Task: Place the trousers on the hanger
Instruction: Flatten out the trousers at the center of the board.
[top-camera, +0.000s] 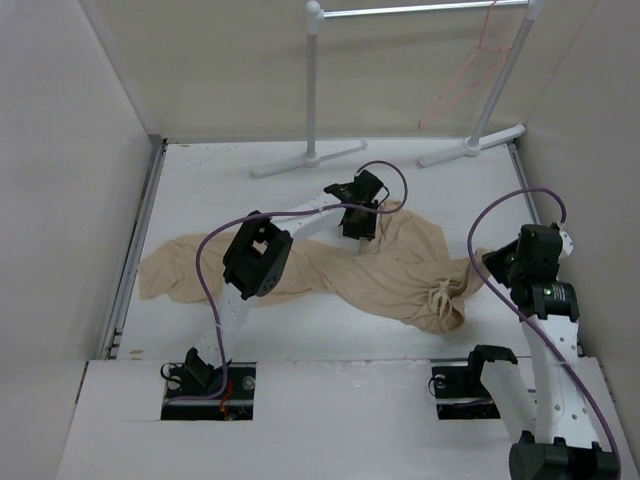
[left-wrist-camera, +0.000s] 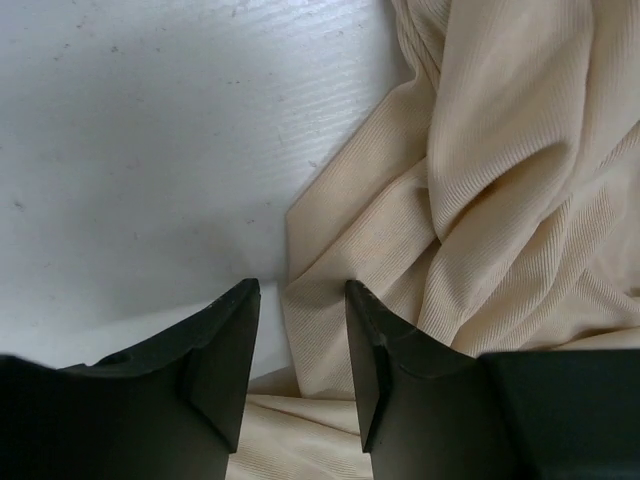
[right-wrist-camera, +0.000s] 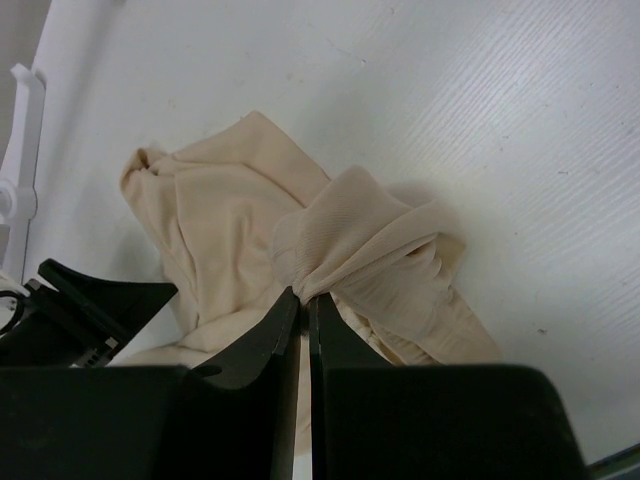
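The beige trousers (top-camera: 400, 270) lie crumpled across the table from left to right. My left gripper (top-camera: 358, 228) hangs over their far edge. In the left wrist view it (left-wrist-camera: 300, 295) is open, and a folded edge of the trousers (left-wrist-camera: 500, 180) lies on the table between its fingers. My right gripper (top-camera: 492, 268) is at the cloth's right end. In the right wrist view it (right-wrist-camera: 303, 297) is shut on a gathered bunch of trousers (right-wrist-camera: 230, 220). The pinkish-red wire hanger (top-camera: 468, 75) hangs from the rack's bar at the back right, far from both grippers.
The white tube rack (top-camera: 314, 90) stands at the back with its feet (top-camera: 300, 160) on the table. Walls close in on the left, right and back. Purple cables loop over both arms.
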